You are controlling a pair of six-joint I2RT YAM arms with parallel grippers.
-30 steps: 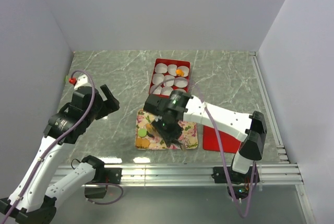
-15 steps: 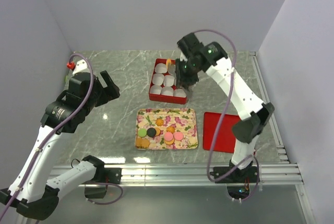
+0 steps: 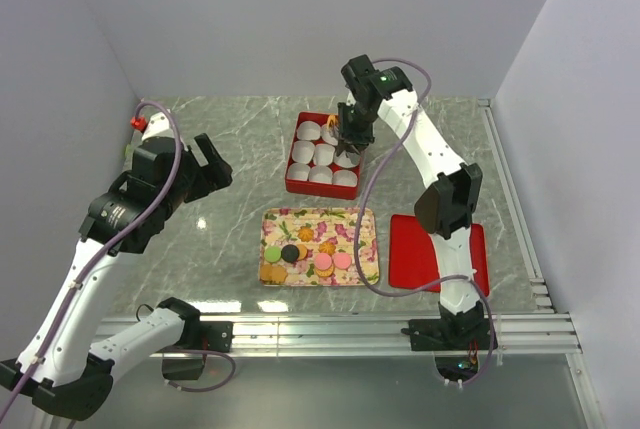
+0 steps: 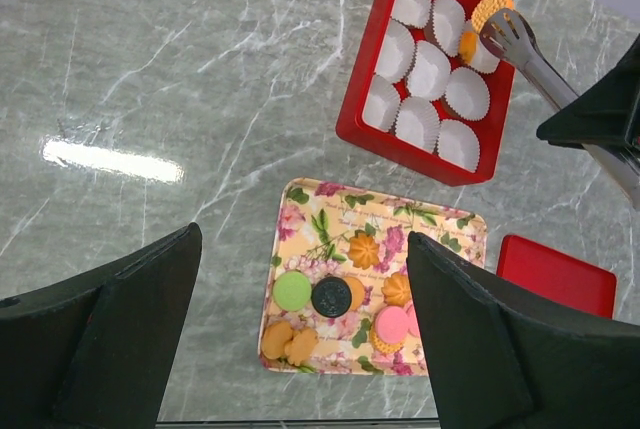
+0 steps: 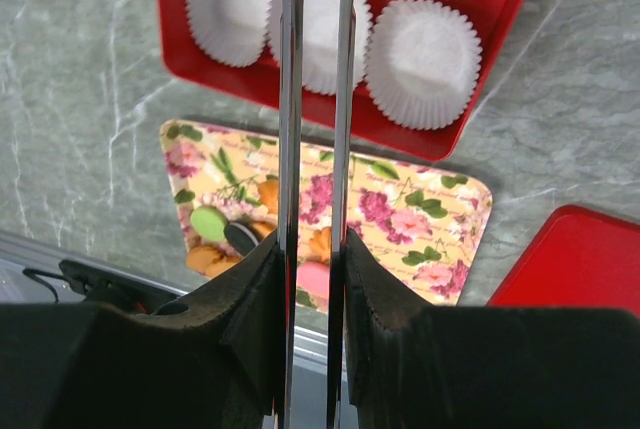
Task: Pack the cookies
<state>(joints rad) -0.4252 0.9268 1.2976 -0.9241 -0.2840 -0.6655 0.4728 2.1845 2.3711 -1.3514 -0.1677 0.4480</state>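
The right fingers [image 5: 250, 299] are pressed together on a pair of metal tongs [image 4: 535, 54] and hold its two arms nearly parallel. The tips of the tongs pinch a ridged orange cookie [image 4: 491, 7], round and flat, above the far right corner of the red box [image 4: 410, 156]. The box is filled with white paper cups [image 4: 430, 71]. A second orange cookie [image 4: 467, 46] stands on its edge in a cup just beside the tips of the tongs.

The other cookies [image 3: 305, 257] lie on the flowered tray [image 4: 440, 234], which is on the marble counter [image 4: 150, 69] near the box, on the robot's side. They are small flat discs gathered at the near part of the tray:
- a green one [image 4: 292, 290]
- a black one [image 4: 331, 297] touching the green one
- two pink ones [image 4: 391, 324]
- two orange ones with a flower shape [image 4: 364, 248]
- two golden-brown ones [image 4: 285, 341] at the near left corner

A red lid [image 4: 555, 274] lies flat to the right of the tray.

The left fingers [image 4: 110, 339] are spread wide and hold nothing; they hang high above the counter, to the left of the tray.
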